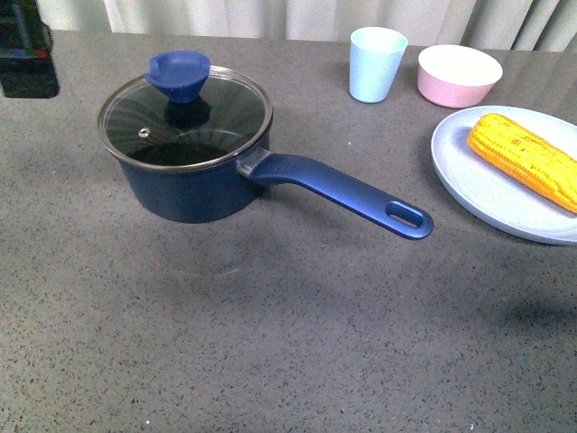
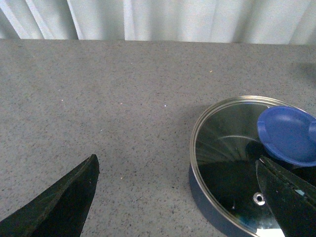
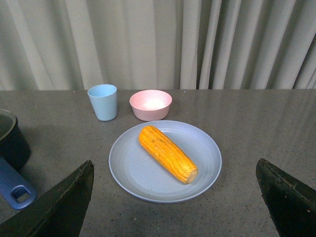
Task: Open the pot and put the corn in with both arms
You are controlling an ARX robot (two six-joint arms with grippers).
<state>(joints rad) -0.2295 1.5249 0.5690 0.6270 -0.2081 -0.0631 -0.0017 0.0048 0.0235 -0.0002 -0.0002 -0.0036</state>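
On the grey speckled tabletop (image 1: pixel 270 343), left of centre in the front view: a dark navy-blue saucepan (image 1: pixel 194 185) with one long blue slotted handle (image 1: pixel 343 191) pointing right, closed under a round glass lid (image 1: pixel 221 117) with a blue knob (image 1: pixel 178 74). Further right, on a pale blue round plate (image 1: pixel 491 194), well apart from the saucepan: the bright yellow-orange corn cob (image 1: pixel 527 158). Behind, a light blue cup (image 1: pixel 376 63) and a pink bowl (image 1: pixel 459 75).

Probably lid first. Shift the left gripper (image 2: pixel 176 160) sideways until the knob sits centred in the gap, lower, pinch beneath the flared top, lift straight up to avoid dragging the saucepan, and park the lid on bare table away from the plate. Approach the corn cob across its middle, not along its length, to stop it rolling.

Left gripper spread wide and carrying nothing; knob off to one side of the gap, one of the fingers (image 2: pixel 291 197) overlapping the lid in the wrist view, contact impossible to tell. Right gripper (image 3: pixel 174 163) equally wide apart, empty, facing the plate with the corn cob framed in the gap, touching nothing visible.
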